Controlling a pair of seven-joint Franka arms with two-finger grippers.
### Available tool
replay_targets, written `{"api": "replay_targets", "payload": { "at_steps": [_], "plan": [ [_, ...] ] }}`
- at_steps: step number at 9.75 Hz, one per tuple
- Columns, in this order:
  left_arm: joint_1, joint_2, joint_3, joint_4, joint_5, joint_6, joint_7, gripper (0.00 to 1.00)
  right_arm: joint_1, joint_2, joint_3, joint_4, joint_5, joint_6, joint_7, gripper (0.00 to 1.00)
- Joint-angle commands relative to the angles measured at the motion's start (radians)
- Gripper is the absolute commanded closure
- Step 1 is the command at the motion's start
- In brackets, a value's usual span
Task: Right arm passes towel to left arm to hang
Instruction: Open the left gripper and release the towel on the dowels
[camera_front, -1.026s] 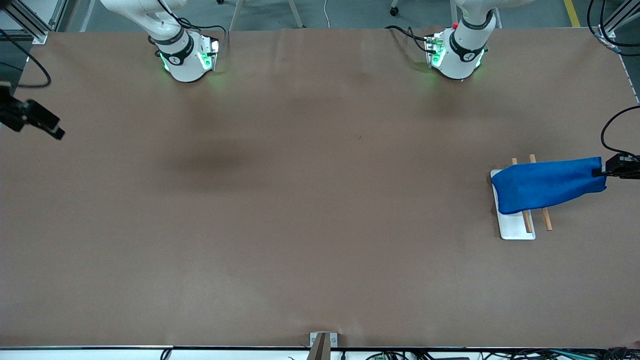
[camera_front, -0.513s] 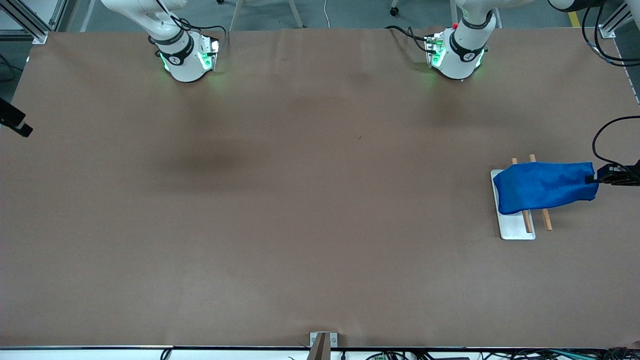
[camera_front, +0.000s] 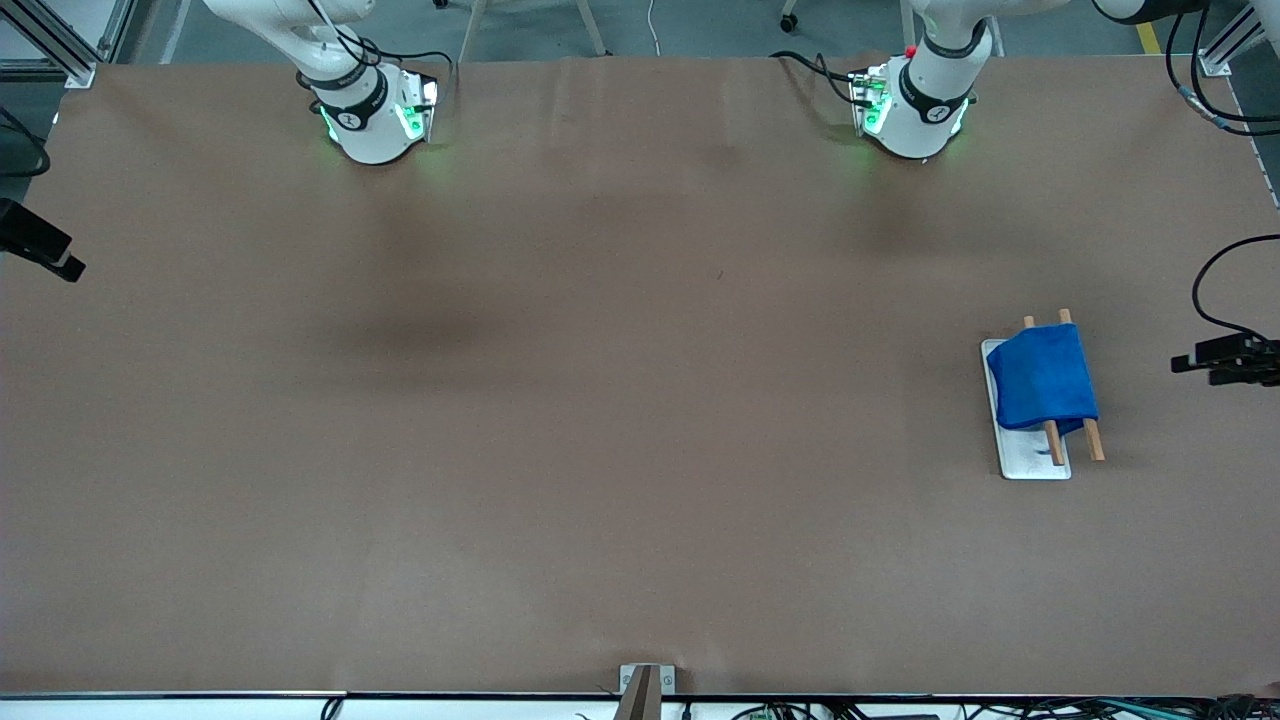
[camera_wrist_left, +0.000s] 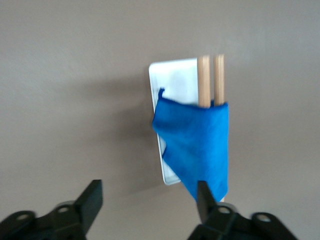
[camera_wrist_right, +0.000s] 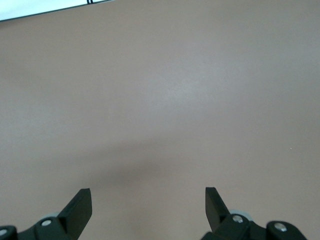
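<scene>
- Released half a second ago, the towel (camera_front: 1042, 379) has dropped from the left arm's jaws (camera_front: 1192, 360) and now drapes over the two wooden rods (camera_front: 1092, 438) of the white rack (camera_front: 1035, 462), one end hanging below them.
- Those jaws stand wide apart and empty over the desk (camera_front: 600, 400), just clear of the rack at the left arm's end.
- To finish well, I'd back straight away from the hanging edge without snagging it.
- The right arm's jaws (camera_wrist_right: 147, 210) wait, spread and empty, over bare desk.
</scene>
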Motion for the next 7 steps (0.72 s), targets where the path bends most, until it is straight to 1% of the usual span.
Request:
{"api": "replay_targets", "payload": {
  "at_steps": [1,3,4,5,6,7],
  "plan": [
    [-0.026,-0.055,-0.088,0.025,0.096,0.029,-0.108,0.00,-0.024,-0.001,0.016,0.011,0.012,-0.016,-0.006,0.00],
    [-0.026,-0.150,-0.188,0.024,0.179,0.079,-0.199,0.00,-0.026,-0.001,0.016,0.011,0.013,-0.014,-0.009,0.00],
    [-0.026,-0.195,-0.244,0.022,0.237,0.079,-0.286,0.00,-0.026,-0.003,0.016,0.011,0.013,-0.014,-0.009,0.00],
    [-0.026,-0.247,-0.320,0.007,0.316,0.079,-0.390,0.00,-0.026,-0.001,0.016,0.011,0.013,-0.014,-0.011,0.00],
    [-0.025,-0.312,-0.388,-0.037,0.376,0.079,-0.494,0.00,-0.026,-0.001,0.016,0.011,0.013,-0.013,-0.011,0.00],
    [-0.025,-0.380,-0.449,-0.088,0.410,0.079,-0.592,0.00,-0.020,-0.001,0.016,0.011,0.013,-0.014,-0.011,0.00]
  ]
}}
